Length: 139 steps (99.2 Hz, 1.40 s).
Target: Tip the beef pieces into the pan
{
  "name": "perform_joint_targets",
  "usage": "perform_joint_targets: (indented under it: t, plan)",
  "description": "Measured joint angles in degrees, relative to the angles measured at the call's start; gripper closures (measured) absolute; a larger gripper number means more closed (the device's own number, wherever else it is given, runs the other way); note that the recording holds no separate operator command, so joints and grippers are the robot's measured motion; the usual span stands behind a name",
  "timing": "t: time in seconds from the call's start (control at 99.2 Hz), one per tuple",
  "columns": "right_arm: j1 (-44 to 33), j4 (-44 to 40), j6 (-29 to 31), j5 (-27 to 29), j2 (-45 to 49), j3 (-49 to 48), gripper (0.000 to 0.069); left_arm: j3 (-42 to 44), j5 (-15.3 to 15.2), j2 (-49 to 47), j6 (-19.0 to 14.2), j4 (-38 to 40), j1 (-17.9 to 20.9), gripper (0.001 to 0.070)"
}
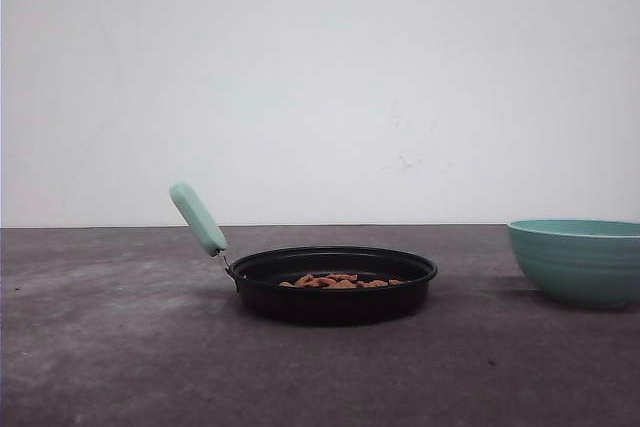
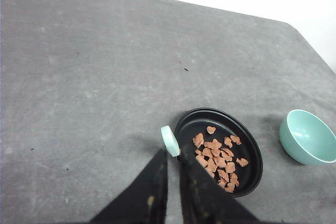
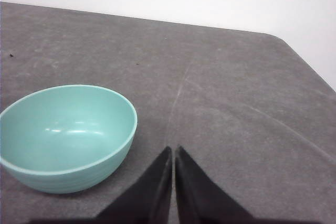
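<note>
The beef pieces (image 2: pixel 218 160) lay scattered across the floor of the pan (image 1: pixel 333 285), so the pour looked finished. The pan sat flat on the grey table (image 1: pixel 100 347), its mint handle (image 1: pixel 198 218) angled up and away from the rim. The pieces appeared small, light and loose, likely to slide or bounce if the pan were jolted; the pan itself seemed rigid and shallow, with a low wall that would not hold the chunks against a tilt. The handle looked the natural place to grip, though a short one would probably let the pan tip unless held level.

The left gripper (image 2: pixel 173 174) hung above the handle with its fingers drawn close together and nothing between them. The right gripper (image 3: pixel 173 158) had its fingers pressed together, also holding nothing, just beside the teal bowl (image 3: pixel 65 137).

That bowl stood empty and well apart from the pan, on the side away from the handle. Nothing else stood near the pan to block a reach for the handle
</note>
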Motion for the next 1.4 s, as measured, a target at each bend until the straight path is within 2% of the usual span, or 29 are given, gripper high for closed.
perform_joint_targets:
  t: [0.192,0.373,0.484,0.555,0.615,0.686,0.827,1.039,1.27,1.402]
  plan:
    - [0.0,0.0,0.0,0.0,0.0,0.0,0.0684,0.0,-0.9,-2.9,8.7,0.0,1.3,0.0694]
    - [0.0,0.0,0.0,0.0,0.0,0.0,0.0684,-0.3,-1.0,-6.3,10.8,1.2,5.8,0.0694]
    - [0.0,0.0,0.0,0.0,0.0,0.0,0.0684,-6.4,-0.8,-7.8,13.6,11.1,9.9,0.0694]
    - [0.0,0.0,0.0,0.0,0.0,0.0,0.0684,-13.9,1.5,-10.2,15.1,20.7,13.2,0.0694]
    - [0.0,0.0,0.0,0.0,0.0,0.0,0.0684,-21.1,3.8,-12.7,15.0,29.2,16.0,0.0694]
    - [0.0,0.0,0.0,0.0,0.0,0.0,0.0684,-29.0,4.3,-15.7,13.8,35.8,18.9,0.0694]
    - [0.0,0.0,0.0,0.0,0.0,0.0,0.0684,-36.6,4.3,-20.9,13.0,33.0,22.4,0.0694]
    - [0.0,0.0,0.0,0.1,0.0,0.0,0.0684,-40.8,4.3,-33.4,16.7,25.5,23.5,0.0694]
    - [0.0,0.0,0.0,0.1,0.0,0.0,0.0684,-43.5,4.1,-33.2,16.8,23.6,24.3,0.0694]
    - [0.0,0.1,0.0,0.1,0.0,0.0,0.0684,-43.5,1.7,-33.3,16.8,23.5,24.3,0.0695]
